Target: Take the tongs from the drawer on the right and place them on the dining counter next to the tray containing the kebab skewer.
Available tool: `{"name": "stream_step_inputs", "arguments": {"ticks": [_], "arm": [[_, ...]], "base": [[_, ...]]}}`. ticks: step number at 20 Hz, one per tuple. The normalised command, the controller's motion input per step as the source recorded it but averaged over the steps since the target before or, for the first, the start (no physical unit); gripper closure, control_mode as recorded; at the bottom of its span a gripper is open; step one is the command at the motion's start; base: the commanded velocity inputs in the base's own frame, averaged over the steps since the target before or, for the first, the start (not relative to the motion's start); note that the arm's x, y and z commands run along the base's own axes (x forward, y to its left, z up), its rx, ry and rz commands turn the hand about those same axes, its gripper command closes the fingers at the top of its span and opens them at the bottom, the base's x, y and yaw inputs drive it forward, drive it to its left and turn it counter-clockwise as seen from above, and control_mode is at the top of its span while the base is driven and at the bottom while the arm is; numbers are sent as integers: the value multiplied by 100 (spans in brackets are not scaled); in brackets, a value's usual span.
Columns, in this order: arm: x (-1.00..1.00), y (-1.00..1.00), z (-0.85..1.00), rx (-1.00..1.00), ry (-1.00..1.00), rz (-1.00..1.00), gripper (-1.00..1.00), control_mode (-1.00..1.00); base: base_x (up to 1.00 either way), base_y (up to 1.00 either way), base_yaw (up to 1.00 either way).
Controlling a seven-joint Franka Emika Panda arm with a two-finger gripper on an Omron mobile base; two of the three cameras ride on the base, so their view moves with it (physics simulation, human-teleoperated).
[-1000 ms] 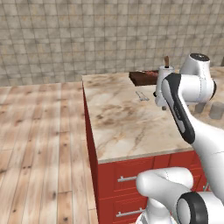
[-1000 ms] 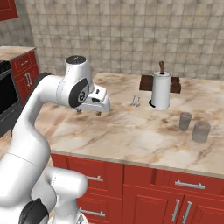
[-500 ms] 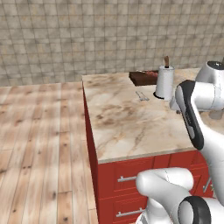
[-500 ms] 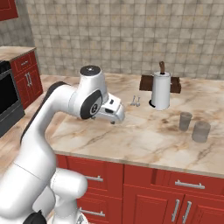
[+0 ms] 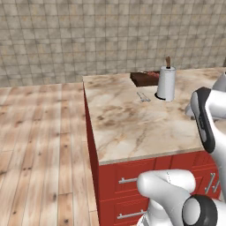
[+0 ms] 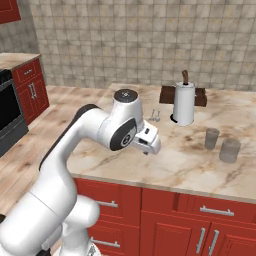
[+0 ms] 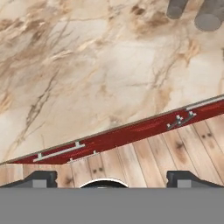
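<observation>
The dining counter (image 6: 180, 165) has a beige veined marble top over a red base. The dark wooden tray (image 5: 145, 78) (image 6: 200, 96) lies at its far side, partly behind a paper towel roll; the kebab skewer is too small to make out. My gripper (image 6: 147, 150) hangs over the counter near its front edge, pointing down. In the hand view my gripper (image 7: 112, 178) is open, with nothing between the fingertips (image 7: 41, 177), and it looks down on the marble top (image 7: 100, 65), the red drawer fronts (image 7: 131, 133) and the wooden floor. The drawer fronts are shut. The tongs are hidden.
A white paper towel roll (image 6: 183, 103) stands in front of the tray. A small silvery utensil (image 6: 155, 115) lies left of it. Two grey glasses (image 6: 212, 138) (image 6: 230, 150) stand at the counter's right. A dark oven (image 6: 7, 117) and red wall cabinets sit far left.
The arm has swung to the right and toward the counter's front edge, carrying the hand with it. The jaws have stayed open. The base has not moved.
</observation>
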Motion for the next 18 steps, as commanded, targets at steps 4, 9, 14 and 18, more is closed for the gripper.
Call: {"name": "stream_step_inputs", "arguments": {"ticks": [4, 9, 14, 18], "arm": [[-9, -49, -18, 0, 0, -15, -100, -100], [-7, -48, -14, 0, 0, -17, -100, -100], [-3, -46, -13, 1, 0, -16, -100, -100], [-2, -39, -12, 4, 0, -14, -100, -100]], "base": [[0, 0, 0], [0, 0, 0], [0, 0, 0], [0, 0, 0]]}}
